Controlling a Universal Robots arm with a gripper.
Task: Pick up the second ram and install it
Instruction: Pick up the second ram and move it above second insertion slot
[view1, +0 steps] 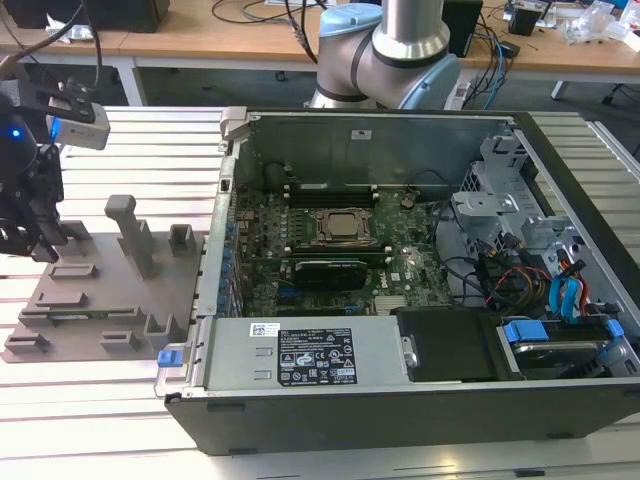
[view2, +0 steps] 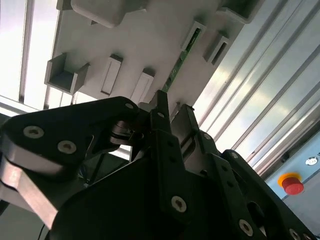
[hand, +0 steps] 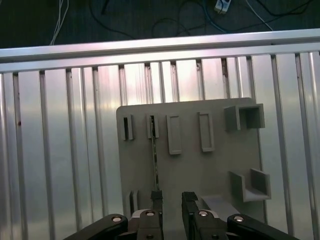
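Observation:
The second ram (hand: 155, 160) is a thin dark stick standing on edge in a slot of the grey fixture plate (hand: 190, 175). Its green edge (view2: 176, 67) also runs across the plate in the second wrist view. My gripper (hand: 171, 196) hovers well above the plate at the near end of the stick. It is open, with a narrow gap and nothing between the fingers. One fingertip (hand: 157, 196) lines up with the stick's end, so the stick sits beside the gap, not in it. In the exterior view my gripper (view1: 35, 240) hangs over the plate (view1: 120, 290) at the far left.
An open computer case (view1: 400, 400) lies at the exterior view's right, with its motherboard, square CPU socket (view1: 338, 226) and long black memory slots (view1: 330, 188). Grey blocks and a post (view1: 125, 225) stand up from the fixture plate. A ribbed aluminium table (hand: 60, 150) surrounds the plate.

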